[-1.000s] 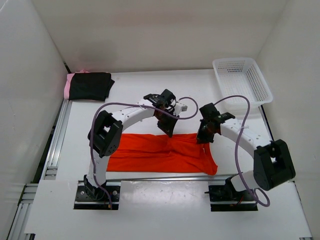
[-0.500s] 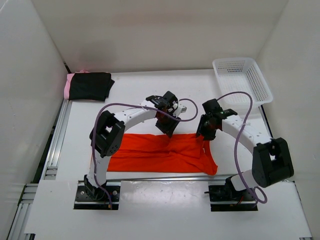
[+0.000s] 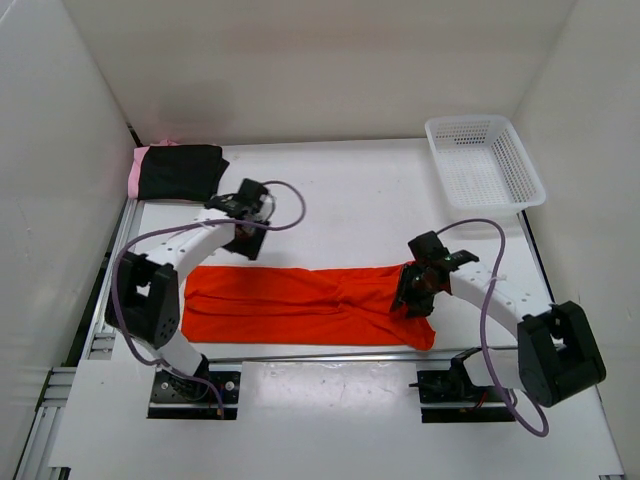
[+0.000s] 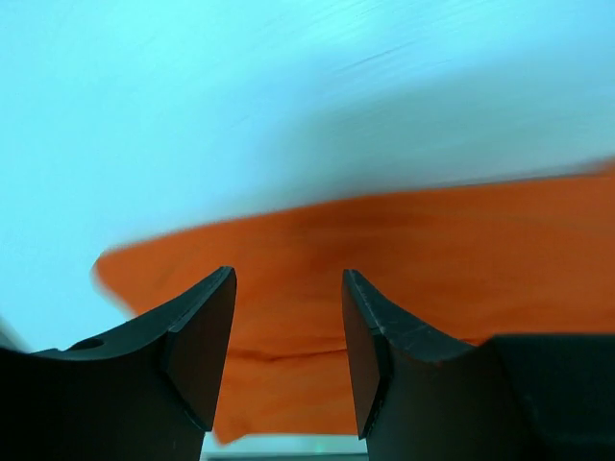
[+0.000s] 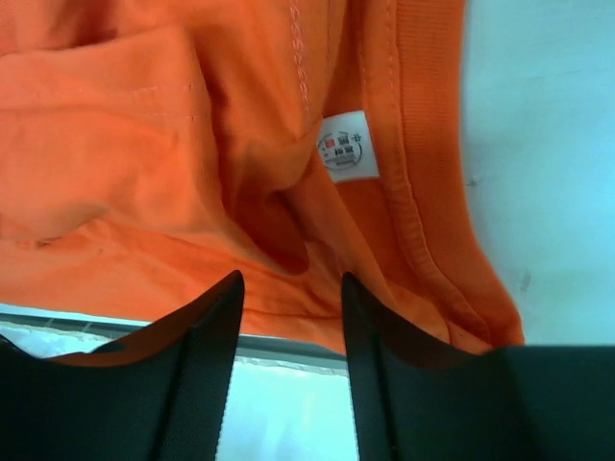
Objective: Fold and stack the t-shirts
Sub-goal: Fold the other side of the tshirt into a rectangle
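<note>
The bright orange-red soft t-shirt [image 3: 300, 305] lies as a long, half-folded band reaching from under the right gripper [image 5: 291, 283] to just near-side of the left gripper [image 4: 288, 288]. It likely needs more folds, then stacking. The folded black t-shirt [image 3: 180, 170] rests on the light pink t-shirt [image 3: 137, 170], beyond and left of the left gripper, seemingly finished. The left arm bends toward the band's far-left edge, jaws apart and empty. The right gripper hangs low over the collar end, jaws parted around nothing.

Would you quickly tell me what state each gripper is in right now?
Left gripper: open, holding nothing, above the orange-red t-shirt.
Right gripper: open, holding nothing, over the same shirt's collar end.
</note>
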